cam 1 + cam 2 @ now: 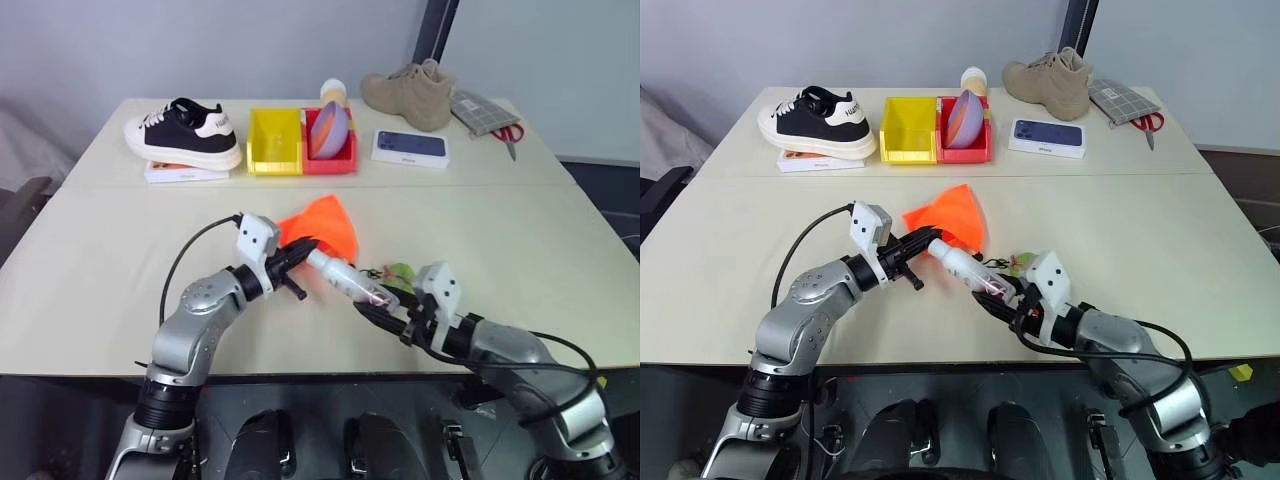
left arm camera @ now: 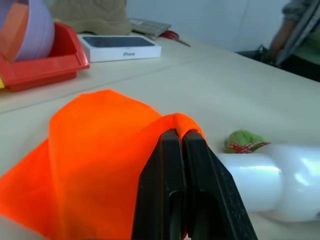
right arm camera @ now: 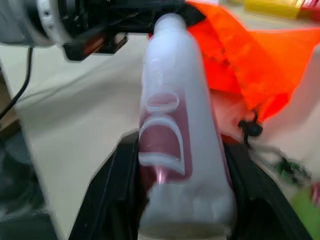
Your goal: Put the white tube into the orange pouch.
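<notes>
Left eye view: on the wide cream worktop [image 1: 560, 260], the bright orange soft cloth pouch [image 1: 325, 228] is lifted at its rim by the left hand [image 1: 300, 258], clenched on the cloth. The right hand [image 1: 372, 308] grips the small slim white plastic tube [image 1: 345, 277], its cap end just at the pouch mouth. The tube is not inside yet; pushing it in is left.

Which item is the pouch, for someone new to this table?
Start at the red bin at the table's far side and come toward the near edge. The orange pouch lies mid-table, pinched by the left gripper. It is the only soft orange cloth thing there.
</notes>
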